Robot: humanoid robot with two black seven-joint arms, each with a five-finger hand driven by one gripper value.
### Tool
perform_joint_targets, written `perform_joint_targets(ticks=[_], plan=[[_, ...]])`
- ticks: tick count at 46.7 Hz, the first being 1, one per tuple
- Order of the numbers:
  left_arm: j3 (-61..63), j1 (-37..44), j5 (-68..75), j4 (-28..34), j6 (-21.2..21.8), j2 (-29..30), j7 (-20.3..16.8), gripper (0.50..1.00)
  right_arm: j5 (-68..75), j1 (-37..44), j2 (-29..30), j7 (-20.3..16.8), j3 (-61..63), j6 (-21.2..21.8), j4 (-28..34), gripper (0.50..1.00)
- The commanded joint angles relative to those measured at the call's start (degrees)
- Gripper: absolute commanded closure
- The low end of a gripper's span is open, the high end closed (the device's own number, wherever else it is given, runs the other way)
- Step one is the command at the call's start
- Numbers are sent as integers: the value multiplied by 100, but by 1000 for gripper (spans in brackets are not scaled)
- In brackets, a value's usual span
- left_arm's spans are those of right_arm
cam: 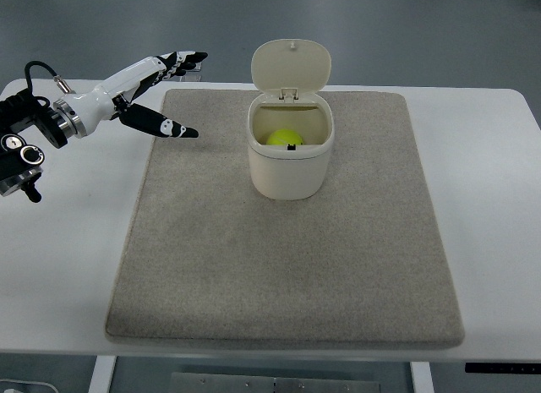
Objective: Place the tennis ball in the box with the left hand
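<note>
Your tennis ball [285, 138] already sits down inside the box [290, 161], a cream bin with its hinged lid [291, 66] tipped up and back, standing near the far edge of the grey mat [279, 266] at about that edge's middle. Only the top of the ball shows above the rim, and a small dark mark sits in front of it that you cannot make out from this view. The left hand [156, 93] hangs over the mat's far left corner, well apart from the box, fingers stretched out straight and thumb splayed, holding nothing. The right arm does not show. Judged from how things lie, the drop is done. If you ever need to take the ball again, expect it to be light, springy and fuzzy: the felt grips well, but a round shape rolls away from a glancing touch, so close fingers and thumb across its widest part from opposite sides. The box looks like thin plastic, light enough to slide or tip if you knock its rim.
</note>
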Motion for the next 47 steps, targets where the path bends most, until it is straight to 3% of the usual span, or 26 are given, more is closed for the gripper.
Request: perform_joint_targets(ticks=[1,12,22,32,38,47], plan=[[-9,106,-679,156,-113,-133,10,501,0,0,0,0,-2,0,0,560],[-18,115,-2482,754,-1080,-353,54,501,0,0,0,0,-2,0,0,562],[-123,185,-3237,1071,-1554,-423,71,501,0,0,0,0,-2,0,0,562],[-123,194,-4504,1721,-2960,-449,133,501,0,0,0,0,-2,0,0,562],[-132,229,-4873,2002,-3471,-467,475,501,0,0,0,0,-2,0,0,562],[-141,247,-5875,2319,-3629,-572,1362,501,0,0,0,0,-2,0,0,562]])
